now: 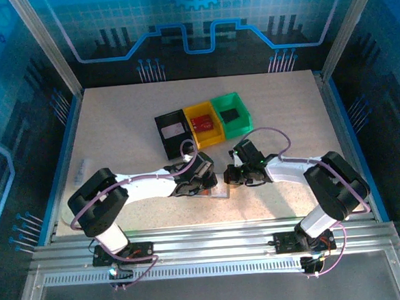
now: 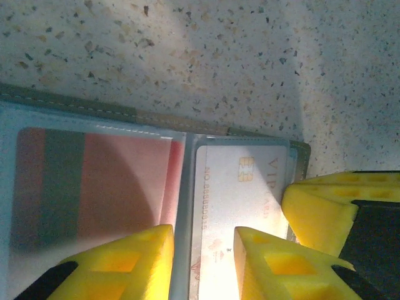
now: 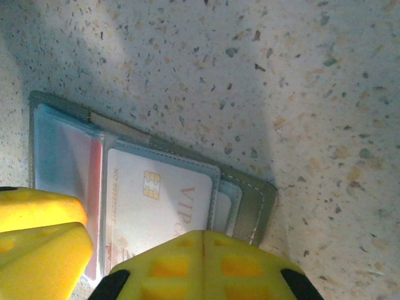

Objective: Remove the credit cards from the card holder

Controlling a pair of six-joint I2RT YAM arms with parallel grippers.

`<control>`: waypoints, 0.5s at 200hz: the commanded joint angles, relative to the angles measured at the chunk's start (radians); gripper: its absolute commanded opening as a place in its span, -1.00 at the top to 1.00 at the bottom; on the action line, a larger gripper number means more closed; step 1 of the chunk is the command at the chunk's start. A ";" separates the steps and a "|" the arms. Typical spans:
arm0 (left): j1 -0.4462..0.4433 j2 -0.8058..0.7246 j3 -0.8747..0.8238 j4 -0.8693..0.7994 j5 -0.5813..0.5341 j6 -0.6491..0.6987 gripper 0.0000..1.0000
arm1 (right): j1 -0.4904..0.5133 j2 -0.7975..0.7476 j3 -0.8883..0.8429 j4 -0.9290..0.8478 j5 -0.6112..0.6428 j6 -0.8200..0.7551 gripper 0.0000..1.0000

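The grey card holder (image 2: 75,106) lies open on the speckled table, between both arms in the top view (image 1: 220,192). Its left sleeve holds a reddish-pink credit card (image 2: 94,187). Its right sleeve holds a whitish card (image 2: 244,194) with a gold chip and "VIP" print. My left gripper (image 2: 203,236) is open, one yellow finger over each sleeve, straddling the fold. My right gripper (image 3: 203,236) is shut, its joined tips at the whitish card's (image 3: 156,200) outer edge, over the holder's grey cover (image 3: 253,206). I cannot tell if the tips pinch anything.
Three small bins stand in a row behind the grippers: black (image 1: 173,132), yellow (image 1: 204,124) and green (image 1: 232,115), each with something small inside. Metal frame posts and blue walls edge the table. Bare tabletop lies to the left and right.
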 commanded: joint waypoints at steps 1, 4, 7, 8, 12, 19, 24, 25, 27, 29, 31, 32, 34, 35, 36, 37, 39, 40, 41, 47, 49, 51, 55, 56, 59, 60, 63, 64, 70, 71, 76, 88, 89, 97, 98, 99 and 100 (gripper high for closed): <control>-0.004 0.018 0.025 -0.009 0.023 -0.014 0.39 | -0.012 0.031 -0.032 0.016 -0.002 0.013 1.00; -0.003 0.019 0.024 -0.009 0.022 -0.013 0.39 | -0.013 0.034 -0.034 0.019 -0.002 0.013 1.00; -0.003 0.020 0.025 -0.008 0.021 -0.013 0.40 | -0.013 0.035 -0.037 0.022 -0.003 0.015 1.00; -0.003 0.020 0.024 -0.007 0.021 -0.013 0.40 | -0.013 0.036 -0.037 0.023 -0.003 0.015 1.00; -0.002 0.019 0.023 -0.006 0.018 -0.014 0.40 | -0.012 0.037 -0.040 0.026 -0.004 0.017 1.00; -0.003 0.019 0.019 -0.003 0.015 -0.018 0.40 | -0.012 0.040 -0.046 0.031 -0.004 0.017 1.00; -0.003 0.019 0.017 0.001 0.011 -0.019 0.42 | -0.012 0.042 -0.050 0.035 -0.005 0.018 1.00; -0.004 0.019 0.016 0.001 0.010 -0.020 0.42 | -0.012 0.043 -0.051 0.036 -0.005 0.018 1.00; -0.003 0.018 0.015 0.003 0.010 -0.020 0.42 | -0.012 0.044 -0.054 0.038 -0.005 0.018 1.00; -0.003 0.017 0.015 0.003 0.009 -0.020 0.43 | -0.011 0.045 -0.055 0.040 -0.005 0.019 1.00; -0.003 0.016 0.013 0.003 0.007 -0.020 0.43 | -0.012 0.044 -0.056 0.042 -0.005 0.019 1.00; -0.003 0.016 0.014 0.003 0.007 -0.021 0.43 | -0.012 0.046 -0.057 0.042 -0.005 0.020 1.00; -0.003 0.017 0.012 0.003 0.005 -0.021 0.44 | -0.012 0.047 -0.060 0.043 -0.006 0.020 1.00; -0.003 0.017 0.013 0.003 0.005 -0.021 0.44 | -0.012 0.047 -0.060 0.044 -0.007 0.020 1.00; -0.002 0.017 0.013 0.003 0.005 -0.021 0.44 | -0.012 0.048 -0.061 0.045 -0.007 0.020 1.00; -0.002 0.017 0.014 0.003 0.005 -0.021 0.44 | -0.012 0.048 -0.061 0.046 -0.007 0.019 1.00; -0.002 0.016 0.013 0.004 0.005 -0.021 0.44 | -0.012 0.049 -0.062 0.048 -0.008 0.019 1.00; -0.002 0.016 0.015 0.004 0.005 -0.021 0.44 | -0.012 0.049 -0.062 0.048 -0.009 0.019 1.00; -0.002 0.017 0.015 0.004 0.004 -0.021 0.44 | -0.013 0.050 -0.064 0.049 -0.009 0.021 1.00; -0.002 0.015 0.016 0.005 0.003 -0.021 0.44 | -0.011 0.053 -0.069 0.051 -0.010 0.021 1.00; -0.002 0.015 0.016 0.005 0.003 -0.021 0.44 | -0.012 0.053 -0.069 0.052 -0.010 0.022 1.00; -0.002 0.015 0.017 0.005 0.003 -0.021 0.44 | -0.013 0.054 -0.071 0.054 -0.011 0.022 1.00; -0.002 0.016 0.016 0.006 0.001 -0.022 0.45 | -0.012 0.054 -0.074 0.057 -0.011 0.024 1.00; -0.003 0.016 0.015 0.007 0.001 -0.023 0.45 | -0.013 0.055 -0.074 0.058 -0.012 0.024 1.00; -0.003 0.014 0.016 0.008 0.002 -0.022 0.45 | -0.012 0.055 -0.077 0.060 -0.013 0.024 1.00; -0.003 0.014 0.016 0.010 0.002 -0.023 0.45 | -0.013 0.055 -0.078 0.061 -0.013 0.025 1.00; -0.002 0.013 0.016 0.012 0.002 -0.023 0.45 | -0.013 0.056 -0.080 0.063 -0.013 0.026 1.00; -0.002 0.014 0.016 0.012 0.002 -0.024 0.46 | -0.013 0.056 -0.080 0.063 -0.014 0.026 1.00; -0.002 0.014 0.014 0.016 0.002 -0.024 0.47 | -0.013 0.056 -0.084 0.067 -0.016 0.026 1.00; -0.002 0.013 0.014 0.017 0.002 -0.024 0.47 | -0.012 0.056 -0.084 0.068 -0.016 0.027 1.00; -0.002 0.015 0.015 0.018 0.001 -0.024 0.49 | -0.012 0.056 -0.087 0.071 -0.016 0.028 1.00; -0.002 0.018 0.014 0.021 0.003 -0.025 0.51 | -0.011 0.055 -0.092 0.071 -0.017 0.029 1.00; -0.003 0.019 0.014 0.021 0.003 -0.024 0.52 | -0.011 0.054 -0.092 0.072 -0.017 0.029 1.00; -0.003 0.021 0.011 0.028 0.004 -0.025 0.54 | -0.012 0.052 -0.094 0.072 -0.017 0.029 1.00; -0.002 0.021 0.011 0.029 0.005 -0.026 0.54 | -0.012 0.052 -0.094 0.072 -0.017 0.029 1.00; -0.002 0.021 0.011 0.029 0.006 -0.027 0.54 | -0.012 0.052 -0.095 0.072 -0.017 0.028 1.00; -0.002 0.022 0.010 0.031 0.006 -0.027 0.54 | -0.013 0.051 -0.095 0.072 -0.017 0.030 1.00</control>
